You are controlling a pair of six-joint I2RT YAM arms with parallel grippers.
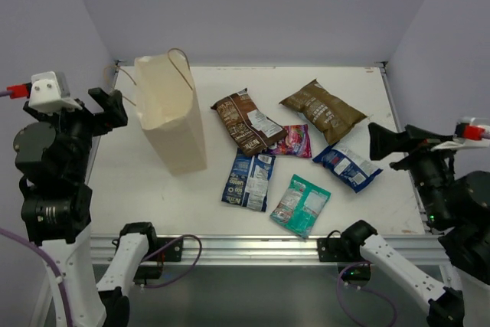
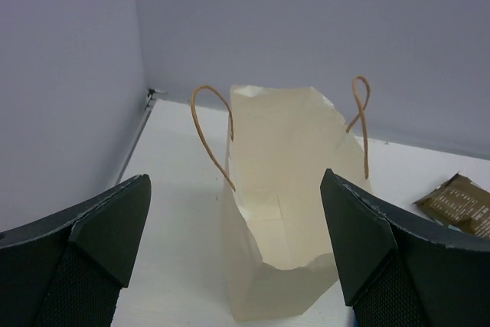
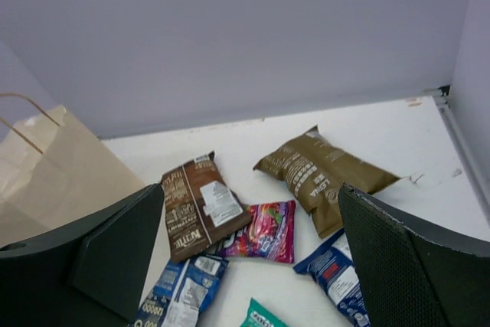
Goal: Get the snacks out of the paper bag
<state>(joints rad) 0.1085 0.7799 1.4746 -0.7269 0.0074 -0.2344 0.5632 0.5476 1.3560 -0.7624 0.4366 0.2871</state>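
The cream paper bag point(image 1: 170, 112) stands upright at the table's left, mouth open; in the left wrist view its inside point(image 2: 283, 212) shows bare paper only. Several snacks lie flat on the table to its right: a dark brown packet point(image 1: 246, 121), an olive-brown one point(image 1: 322, 110), a magenta one point(image 1: 293, 142), two blue-and-white ones point(image 1: 249, 180) point(image 1: 347, 166) and a teal one point(image 1: 300, 204). My left gripper point(image 1: 113, 109) hangs open just left of the bag, holding nothing. Off the table's right side my right gripper point(image 1: 383, 145) is open and empty, facing the packets point(image 3: 264, 233).
Lilac walls close the table at the back and both sides. A metal rail point(image 1: 245, 246) runs along the near edge, with the arm bases and cables below it. Another rail point(image 1: 398, 128) lines the right edge. White tabletop point(image 1: 138, 181) shows in front of the bag.
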